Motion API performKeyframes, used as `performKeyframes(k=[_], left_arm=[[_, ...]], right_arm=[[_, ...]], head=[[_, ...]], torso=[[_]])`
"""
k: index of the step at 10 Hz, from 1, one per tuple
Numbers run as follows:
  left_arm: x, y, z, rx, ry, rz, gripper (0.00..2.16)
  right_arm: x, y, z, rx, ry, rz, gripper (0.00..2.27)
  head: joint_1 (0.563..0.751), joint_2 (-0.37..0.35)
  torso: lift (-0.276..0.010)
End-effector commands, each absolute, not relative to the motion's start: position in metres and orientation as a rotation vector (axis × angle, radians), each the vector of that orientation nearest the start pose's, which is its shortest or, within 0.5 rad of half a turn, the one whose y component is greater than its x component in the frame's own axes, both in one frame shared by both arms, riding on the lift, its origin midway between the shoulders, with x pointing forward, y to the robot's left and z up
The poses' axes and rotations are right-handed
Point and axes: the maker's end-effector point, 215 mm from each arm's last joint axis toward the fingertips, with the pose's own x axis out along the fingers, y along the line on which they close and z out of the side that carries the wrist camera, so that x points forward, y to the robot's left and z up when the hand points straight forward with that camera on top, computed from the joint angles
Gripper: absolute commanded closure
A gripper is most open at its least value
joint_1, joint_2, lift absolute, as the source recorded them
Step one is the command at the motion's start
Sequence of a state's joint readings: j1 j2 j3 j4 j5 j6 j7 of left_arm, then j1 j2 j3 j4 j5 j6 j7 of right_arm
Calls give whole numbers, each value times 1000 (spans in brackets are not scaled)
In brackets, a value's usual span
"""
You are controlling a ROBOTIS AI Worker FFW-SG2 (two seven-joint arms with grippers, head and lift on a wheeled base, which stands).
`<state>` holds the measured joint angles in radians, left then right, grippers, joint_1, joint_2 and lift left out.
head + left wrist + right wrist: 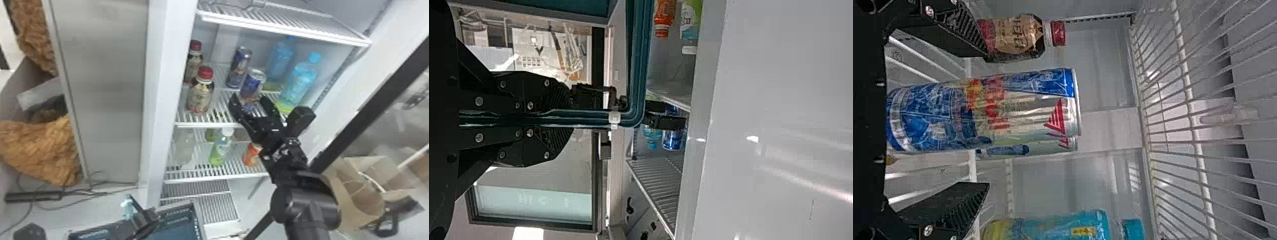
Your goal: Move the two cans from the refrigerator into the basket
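Note:
Two blue-and-silver cans stand on the middle refrigerator shelf, the front can [254,82] a little right of the rear can [238,67]. Around the front can's lower part is my open right gripper [251,101]. The right wrist view has that gripper [986,119] with one finger on each side of the near can [1008,106] and gaps between; the other can [1050,146] is mostly hidden behind it. Low at the left, my left gripper [144,220] is at the dark blue basket [198,214]. In its wrist view, the left gripper [570,118] is shut on the basket rim [636,60].
Red-capped bottles [200,92] stand left of the cans and blue bottles [300,81] right of them. Above is a wire shelf [281,27]. A lower shelf holds a green bottle [221,148] and an orange bottle [251,154]. The refrigerator's side wall [166,79] rises at the left.

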<state>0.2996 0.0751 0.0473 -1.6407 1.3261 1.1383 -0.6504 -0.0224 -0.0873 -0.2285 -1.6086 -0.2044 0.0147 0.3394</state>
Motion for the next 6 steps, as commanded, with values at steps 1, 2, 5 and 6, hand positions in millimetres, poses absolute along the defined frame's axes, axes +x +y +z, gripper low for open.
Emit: performKeyframes(k=[1,2,5,6], left_arm=[[316,6,-374,-1588,731,-1035,1191],[316,6,-374,-1588,731,-1035,1191],[316,6,-373,-1589,728,-1034,1191],[316,6,-373,-1591,727,-1035,1191]], right_arm=[[603,-318,-289,100,-96,120,116],[609,-315,-289,101,-93,128,134],[620,-292,-293,143,-84,177,636],[618,-292,-298,161,-74,177,1056]], head=[[695,-350],[695,-350],[695,-350],[695,-339]], torso=[[-31],[-31],[-31],[-31]])
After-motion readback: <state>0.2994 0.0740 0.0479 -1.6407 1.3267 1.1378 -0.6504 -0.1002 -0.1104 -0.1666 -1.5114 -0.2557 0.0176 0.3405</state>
